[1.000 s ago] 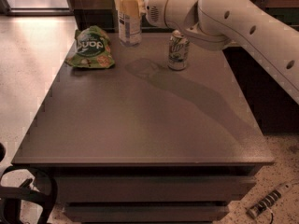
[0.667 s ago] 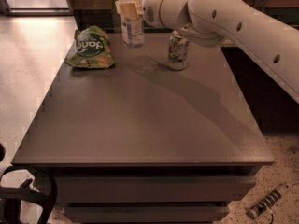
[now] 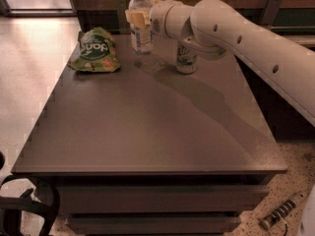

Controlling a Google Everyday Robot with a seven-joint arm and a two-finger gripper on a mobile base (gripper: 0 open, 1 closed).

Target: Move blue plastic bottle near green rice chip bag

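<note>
The bottle (image 3: 141,41) is being clamped upright by the tool (image 3: 138,17) at the frame's upper centre, between the bag (image 3: 94,50) at upper left and the can (image 3: 186,59), over the surface (image 3: 147,132).

Cream claw (image 3: 139,17) on bluish bottle (image 3: 141,39), green white-lettered bag (image 3: 96,50), brown-grey table (image 3: 147,132)

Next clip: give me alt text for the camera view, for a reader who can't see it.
A white robot arm's end effector grips the blue plastic bottle around its middle at the far edge of a brown table. The green rice chip bag lies apart toward the picture's left, and a drink can stands on the bottle's other side.
</note>
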